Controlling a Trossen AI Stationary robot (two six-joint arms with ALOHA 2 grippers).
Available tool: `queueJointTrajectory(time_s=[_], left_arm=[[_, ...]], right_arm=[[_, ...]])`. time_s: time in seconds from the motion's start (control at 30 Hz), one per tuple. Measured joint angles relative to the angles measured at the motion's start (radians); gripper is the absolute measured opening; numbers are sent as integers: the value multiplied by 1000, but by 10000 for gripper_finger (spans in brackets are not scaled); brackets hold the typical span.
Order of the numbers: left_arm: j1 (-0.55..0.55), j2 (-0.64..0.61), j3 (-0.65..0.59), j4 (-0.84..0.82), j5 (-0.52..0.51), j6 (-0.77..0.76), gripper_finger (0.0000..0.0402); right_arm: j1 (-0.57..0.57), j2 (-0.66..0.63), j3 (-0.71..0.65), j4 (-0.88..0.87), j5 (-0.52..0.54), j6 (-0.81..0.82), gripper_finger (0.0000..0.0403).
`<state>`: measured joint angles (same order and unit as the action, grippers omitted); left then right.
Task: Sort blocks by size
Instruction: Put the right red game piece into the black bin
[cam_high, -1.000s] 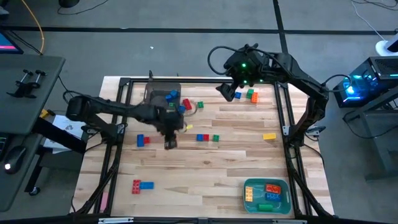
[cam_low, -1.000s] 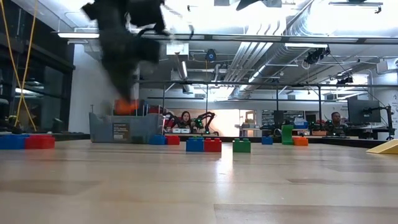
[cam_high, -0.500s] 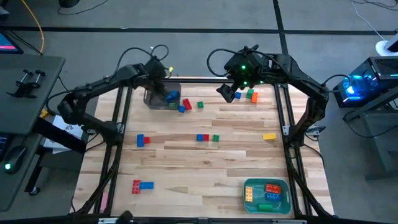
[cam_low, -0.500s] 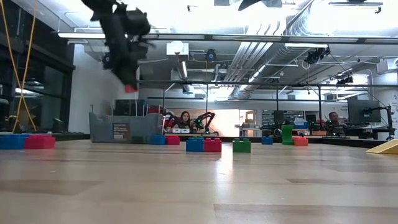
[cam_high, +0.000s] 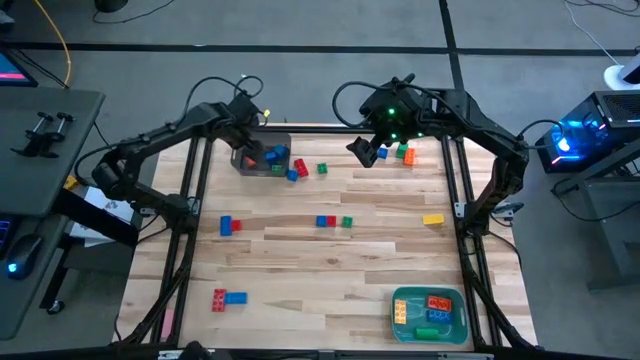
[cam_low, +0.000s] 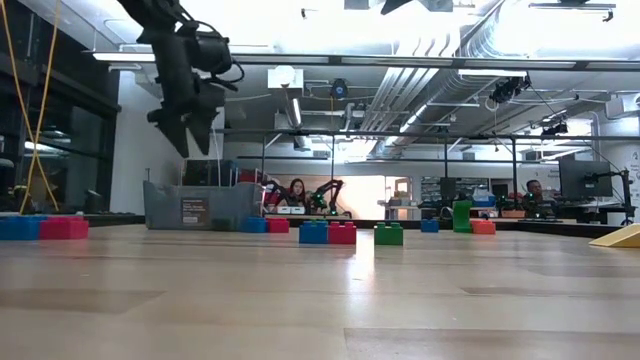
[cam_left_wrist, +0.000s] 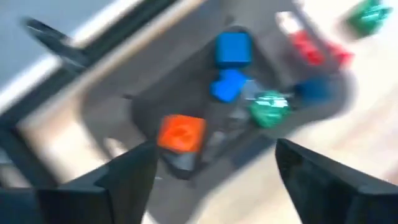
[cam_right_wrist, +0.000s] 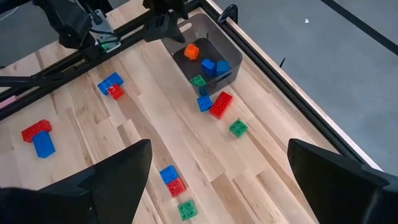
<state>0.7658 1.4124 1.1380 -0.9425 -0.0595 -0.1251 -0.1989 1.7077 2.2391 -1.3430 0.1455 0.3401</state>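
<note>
While the grey bin (cam_high: 262, 158) carries a label (cam_low: 195, 212) on its side, the print is too small to read. Inside it (right wrist view shows best): an orange block (cam_right_wrist: 191, 51), two blue blocks (cam_right_wrist: 214, 65) and a green block (cam_right_wrist: 198, 80). Left tool (cam_high: 244, 134) hangs above the bin at the far-left of the tabletop (cam_high: 330, 270) — fingers spread wide, holding nothing. Right tool (cam_high: 365, 152) hovers over the far edge, near an orange and green pair (cam_high: 405, 153), fingers also wide apart, empty. Teal bin (cam_high: 430, 312) at the near right holds orange, yellow, blue and green blocks. Loose on the tabletop: red long block (cam_right_wrist: 221, 104) and blue one just outside the grey bin, green block (cam_high: 322, 168) beside them, blue-red-green row (cam_high: 333, 221) mid-table, blue-red pair (cam_high: 229, 226) at left, red and blue pair (cam_high: 228, 298) near front — yellow block (cam_high: 433, 218) at right.
</note>
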Motion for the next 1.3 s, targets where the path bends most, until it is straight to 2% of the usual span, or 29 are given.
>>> queueJointTrajectory(time_s=[0.13,0.2,0.27,0.37,0.5,0.6,0.7,0.8,0.9,0.97,1.1,1.2,1.3], left_arm=[[-44,-19,7,-92,128,-110,328],[-111,-42,-7,-182,115,-165,326],[-209,-82,-43,-264,34,-271,321],[-393,-180,-147,-287,-38,-544,313],[-690,-323,-317,-210,-51,-1051,303],[-886,-385,-412,-159,-103,-1416,293],[-1014,-389,-476,-161,-143,-1653,285],[-1067,-368,-515,-142,-188,-1759,277],[-1074,-326,-518,-111,-194,-1732,264],[-1073,-302,-519,-69,-198,-1629,252],[-1043,-270,-504,108,-184,-1233,226],[-1009,-243,-472,214,-110,-888,210],[-960,-195,-425,149,0,-581,199]], right_arm=[[3,0,0,-3,0,-5,371],[3,0,0,-4,-1,-7,371],[3,0,0,-6,0,-25,371],[3,0,0,-6,0,-47,371],[3,0,0,-6,0,-84,371],[2,0,0,2,-1,-97,371],[1,0,0,21,-1,-106,371],[1,0,0,41,-1,-115,371],[1,0,0,48,-1,-121,371],[1,0,0,47,-1,-124,371],[1,0,0,47,-1,-124,371],[1,0,0,47,-1,-124,371],[1,0,0,50,-1,-119,371]])
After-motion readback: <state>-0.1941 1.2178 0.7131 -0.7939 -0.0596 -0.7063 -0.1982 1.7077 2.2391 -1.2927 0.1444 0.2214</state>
